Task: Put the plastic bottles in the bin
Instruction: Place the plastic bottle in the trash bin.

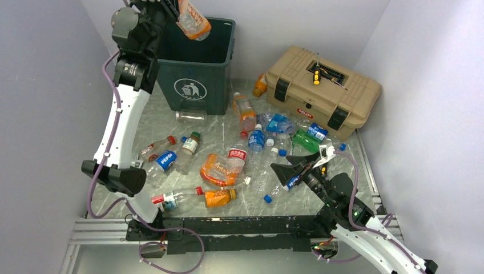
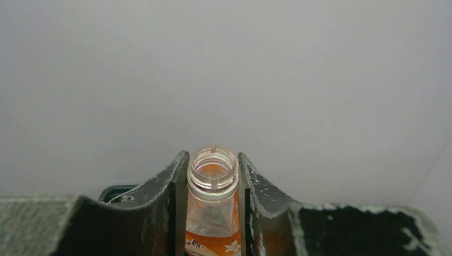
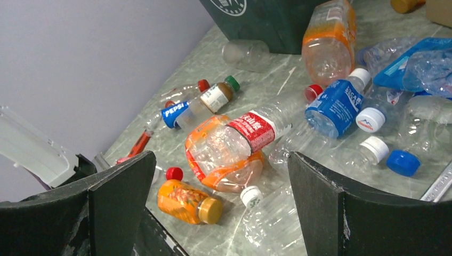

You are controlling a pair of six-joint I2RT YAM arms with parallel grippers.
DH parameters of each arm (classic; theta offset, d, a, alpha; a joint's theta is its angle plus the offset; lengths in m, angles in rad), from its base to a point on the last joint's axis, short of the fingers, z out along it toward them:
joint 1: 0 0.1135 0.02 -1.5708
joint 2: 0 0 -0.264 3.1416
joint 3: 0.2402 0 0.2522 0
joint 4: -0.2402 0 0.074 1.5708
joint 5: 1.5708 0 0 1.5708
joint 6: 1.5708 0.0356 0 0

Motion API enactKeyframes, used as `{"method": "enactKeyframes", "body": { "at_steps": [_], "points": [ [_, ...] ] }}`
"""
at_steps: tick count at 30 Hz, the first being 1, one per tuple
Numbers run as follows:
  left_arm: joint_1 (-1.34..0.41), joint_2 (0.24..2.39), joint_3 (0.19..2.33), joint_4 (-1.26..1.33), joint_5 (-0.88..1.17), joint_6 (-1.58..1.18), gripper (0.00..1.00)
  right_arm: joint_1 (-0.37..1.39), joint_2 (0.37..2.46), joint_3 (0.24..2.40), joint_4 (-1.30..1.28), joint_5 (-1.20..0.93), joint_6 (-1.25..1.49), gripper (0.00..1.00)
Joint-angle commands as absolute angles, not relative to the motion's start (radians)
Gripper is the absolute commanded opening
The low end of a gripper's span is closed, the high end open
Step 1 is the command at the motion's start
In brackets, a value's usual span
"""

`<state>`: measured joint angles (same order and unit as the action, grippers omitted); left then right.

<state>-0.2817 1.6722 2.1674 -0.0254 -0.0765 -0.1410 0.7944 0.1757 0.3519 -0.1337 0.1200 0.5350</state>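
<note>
Left gripper (image 2: 213,158) clamps an orange bottle (image 1: 194,21) above the bin (image 1: 197,80); right gripper (image 1: 292,163) gapes empty; many bottles (image 1: 228,165) lie before it.

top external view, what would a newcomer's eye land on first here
The left gripper is high at the back left, shut on an uncapped orange-labelled bottle over the dark green bin. Next comes the clutter of plastic bottles strewn across the marble-patterned table in front of it, with a tan toolbox at the back right.

Top: high, downward. Right wrist: low, near, same bottles (image 1: 236,155) (image 3: 255,130) (left: wall (image 2: 224,64)).
</note>
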Motion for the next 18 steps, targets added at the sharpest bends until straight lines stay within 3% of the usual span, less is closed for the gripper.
{"method": "enactKeyframes", "body": {
  "at_steps": [1, 8, 16, 18],
  "points": [
    [-0.248, 1.732, 2.245, -0.068, -0.133, -0.126, 0.00, 0.796, 0.138, 0.349, -0.170, 0.134, 0.537, 0.99],
    [-0.204, 1.753, 2.088, -0.009, -0.162, -0.089, 0.00, 0.797, 0.173, 0.381, -0.234, 0.179, 0.526, 0.99],
    [-0.159, 1.799, 2.067, -0.054, -0.230, -0.120, 0.00, 0.796, 0.176, 0.381, -0.234, 0.202, 0.520, 1.00],
    [-0.154, 1.795, 2.059, -0.058, -0.220, -0.119, 0.07, 0.798, 0.179, 0.380, -0.237, 0.213, 0.517, 1.00]
  ]
}}
